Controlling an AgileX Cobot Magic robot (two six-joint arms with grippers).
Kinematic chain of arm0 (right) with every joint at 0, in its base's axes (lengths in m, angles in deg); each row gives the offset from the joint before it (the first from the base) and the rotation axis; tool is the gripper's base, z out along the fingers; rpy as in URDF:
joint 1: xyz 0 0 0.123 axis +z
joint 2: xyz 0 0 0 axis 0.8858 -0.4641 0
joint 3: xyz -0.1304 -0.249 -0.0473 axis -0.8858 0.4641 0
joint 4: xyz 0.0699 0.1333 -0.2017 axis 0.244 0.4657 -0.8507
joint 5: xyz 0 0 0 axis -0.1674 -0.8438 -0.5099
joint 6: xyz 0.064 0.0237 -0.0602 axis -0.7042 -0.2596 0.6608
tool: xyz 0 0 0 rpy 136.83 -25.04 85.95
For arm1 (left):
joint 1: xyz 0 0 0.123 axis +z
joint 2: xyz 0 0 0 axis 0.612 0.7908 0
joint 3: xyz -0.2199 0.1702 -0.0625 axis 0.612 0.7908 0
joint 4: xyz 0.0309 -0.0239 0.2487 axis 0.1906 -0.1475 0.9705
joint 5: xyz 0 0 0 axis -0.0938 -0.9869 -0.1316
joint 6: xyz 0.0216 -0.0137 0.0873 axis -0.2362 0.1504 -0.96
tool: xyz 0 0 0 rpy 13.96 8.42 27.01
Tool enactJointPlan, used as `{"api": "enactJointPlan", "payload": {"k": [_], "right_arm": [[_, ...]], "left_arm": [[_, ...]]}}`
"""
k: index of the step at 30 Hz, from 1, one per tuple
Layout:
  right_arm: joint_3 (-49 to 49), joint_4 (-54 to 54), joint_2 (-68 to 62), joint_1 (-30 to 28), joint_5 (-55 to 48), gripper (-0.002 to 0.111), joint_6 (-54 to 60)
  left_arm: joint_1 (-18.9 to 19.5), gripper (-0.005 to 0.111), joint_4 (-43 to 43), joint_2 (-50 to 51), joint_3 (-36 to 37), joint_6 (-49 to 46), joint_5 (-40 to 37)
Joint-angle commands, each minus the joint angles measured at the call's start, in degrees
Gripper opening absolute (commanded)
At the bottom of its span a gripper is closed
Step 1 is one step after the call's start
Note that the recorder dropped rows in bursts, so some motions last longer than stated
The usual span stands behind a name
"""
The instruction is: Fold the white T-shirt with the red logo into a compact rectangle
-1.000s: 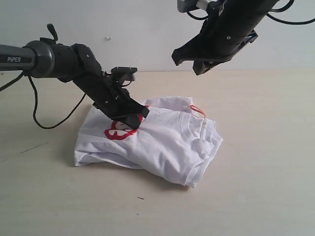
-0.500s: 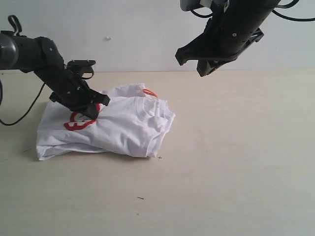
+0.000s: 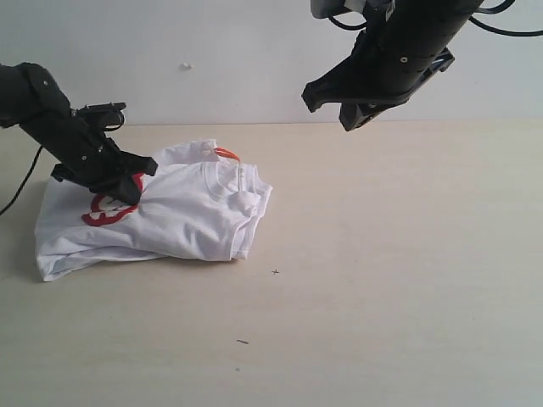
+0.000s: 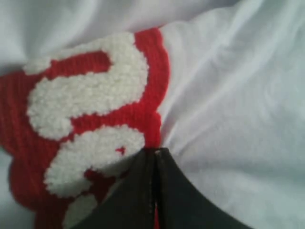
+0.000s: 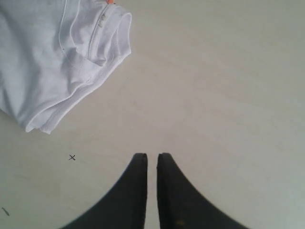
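Pale wall point(image 3: 237, 51) backs a beige worktop point(image 3: 382, 280). We find the left gripper point(image 4: 155, 164) with its jaws fully closed, tips pressed onto the white T-shirt point(image 3: 187, 220) at the edge of the red logo point(image 4: 95, 95). We cannot tell whether any cloth is nipped between them. The right gripper point(image 5: 152, 164) hangs high above the worktop, jaws drawn to a narrow slit and holding nothing.

The shirt lies as a thick, folded bundle at the left of the worktop, its orange tag point(image 3: 225, 153) at the far edge. Over the last second the whole bundle has slid leftward with the left arm, its shape unchanged.

We judge the folding largely done. This move repositions the bundle and does not add a fold. The layers look loose at the near edge and could slip when released.
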Motion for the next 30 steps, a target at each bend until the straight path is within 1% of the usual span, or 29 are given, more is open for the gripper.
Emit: {"api": "enactJointPlan", "payload": {"k": [1,3,11,12,14,17,21,23,26,28,30], "right_arm": [[0.12,-0.38,0.65,-0.23,0.56,0.01,0.0],[0.12,-0.26,0.65,-0.23,0.54,0.01,0.0],[0.12,0.24,0.65,-0.23,0.41,0.01,0.1],[0.12,0.24,0.65,-0.23,0.41,0.01,0.1],[0.12,0.48,0.65,-0.23,0.3,0.01,0.1],[0.12,0.63,0.65,-0.23,-0.46,0.01,0.1],[0.12,0.63,0.65,-0.23,-0.86,0.01,0.1],[0.12,0.63,0.65,-0.23,-0.86,0.01,0.1],[0.12,-1.43,0.93,-0.23,-0.26,0.01,-0.05],[0.12,-4.6,1.8,-0.23,0.87,0.01,-2.57],[0.12,-7.75,3.64,-0.23,1.87,0.01,-4.69]], "left_arm": [[0.94,0.003,1.36,-0.45,1.17,-1.82,-3.41],[1.25,0.012,0.34,-2.05,1.17,-2.17,-4.1],[1.89,0.067,-3.43,-5.38,1.17,-3.59,-6.74],[1.89,0.071,-3.99,-5.48,1.17,-3.48,-7.35],[1.89,0.074,-4.74,-5.48,1.17,-1.81,-8.17],[1.89,0.074,-6.14,-5.72,1.17,-1.89,-9.97],[1.89,0.074,-6.37,-7.43,1.17,-2.04,-10.52],[1.89,0.072,-6.37,-8.91,1.17,-2.04,-10.68],[1.89,0.06,-6.24,-11.61,1.17,-2.32,-11.81],[1.98,0.047,-6.23,-13.68,1.17,-2.73,-13.44],[2.21,0.03,-6.23,-16.36,1.17,-3.35,-15.61]]}}
